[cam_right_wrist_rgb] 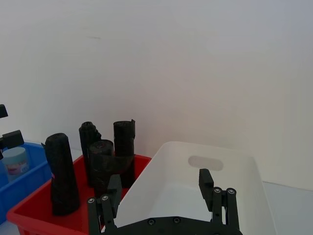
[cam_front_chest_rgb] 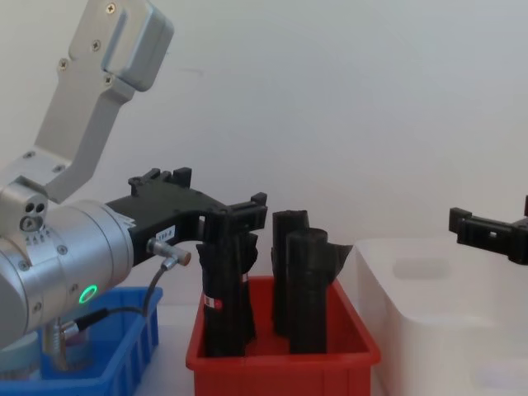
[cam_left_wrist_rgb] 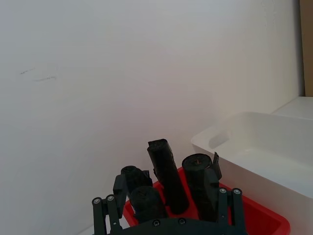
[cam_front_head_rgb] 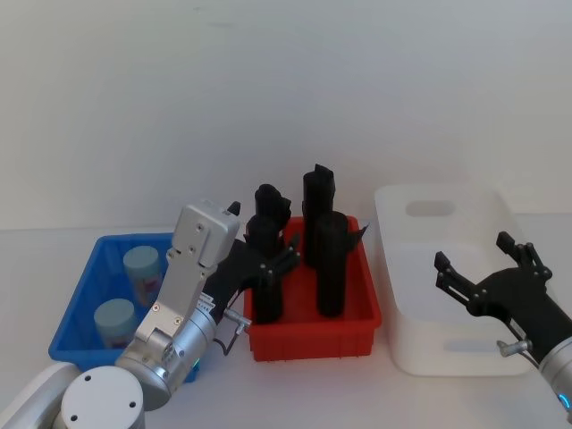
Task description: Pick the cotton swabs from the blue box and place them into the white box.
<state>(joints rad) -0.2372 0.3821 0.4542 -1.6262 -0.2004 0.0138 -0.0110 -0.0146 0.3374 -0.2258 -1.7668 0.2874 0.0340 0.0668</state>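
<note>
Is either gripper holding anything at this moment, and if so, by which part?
Nothing is held. The left gripper is open beside the black rolls, and the right gripper is open over the white box.

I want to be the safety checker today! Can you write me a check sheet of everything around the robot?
Surface: white table.
Job's things: two cotton swab jars stand in the blue box; nothing seen inside the white box.
Clutter: red bin between the two boxes, holding four upright black rolls.
Grippers: left gripper open, raised beside the black rolls; right gripper open, above the white box; both hold nothing.
Cables: thin grey cable loops at the left arm's wrist.
Surroundings: plain white wall.
</note>
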